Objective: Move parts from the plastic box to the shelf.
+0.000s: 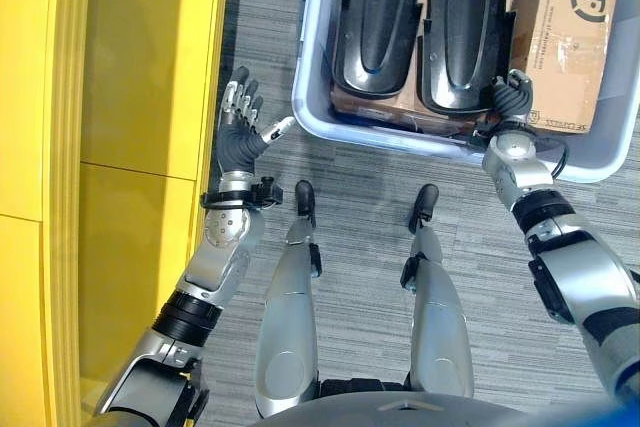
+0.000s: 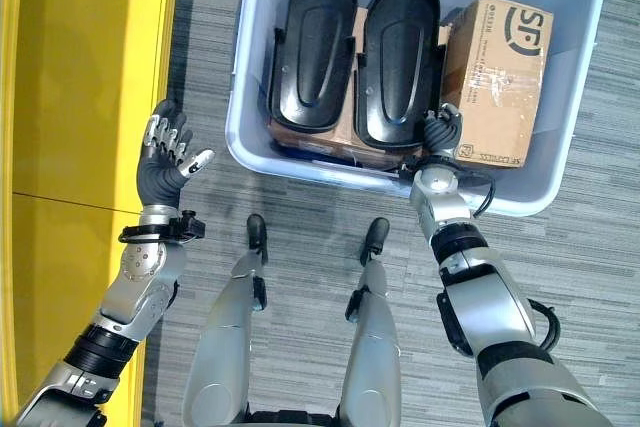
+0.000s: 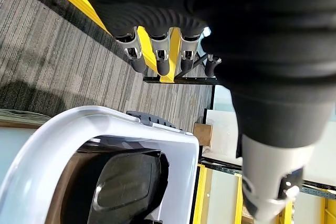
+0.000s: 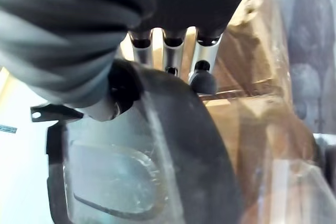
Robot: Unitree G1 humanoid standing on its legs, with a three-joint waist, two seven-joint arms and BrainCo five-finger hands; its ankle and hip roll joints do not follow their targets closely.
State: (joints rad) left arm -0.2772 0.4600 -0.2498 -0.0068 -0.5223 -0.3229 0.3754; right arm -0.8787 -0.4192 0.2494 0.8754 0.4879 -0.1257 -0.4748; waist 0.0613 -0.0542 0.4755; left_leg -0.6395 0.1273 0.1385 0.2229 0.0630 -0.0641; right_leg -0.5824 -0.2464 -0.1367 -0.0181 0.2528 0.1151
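A pale plastic box (image 1: 400, 137) stands on the carpet ahead of me. Inside it two black moulded parts lie side by side on brown cartons: the left black part (image 1: 378, 17) and the right black part (image 1: 465, 27). My right hand (image 1: 508, 97) reaches over the box's near wall to the near end of the right part. In the right wrist view its fingers (image 4: 170, 56) lie over the right part's rim (image 4: 199, 145) with the thumb on the other side. My left hand (image 1: 240, 137) hangs open and holds nothing, between the yellow shelf (image 1: 110, 97) and the box.
A brown cardboard carton (image 1: 560, 37) fills the right side of the box, close against the right part. The yellow shelf runs along my left side. Grey carpet (image 1: 360, 172) lies between the shelf and the box.
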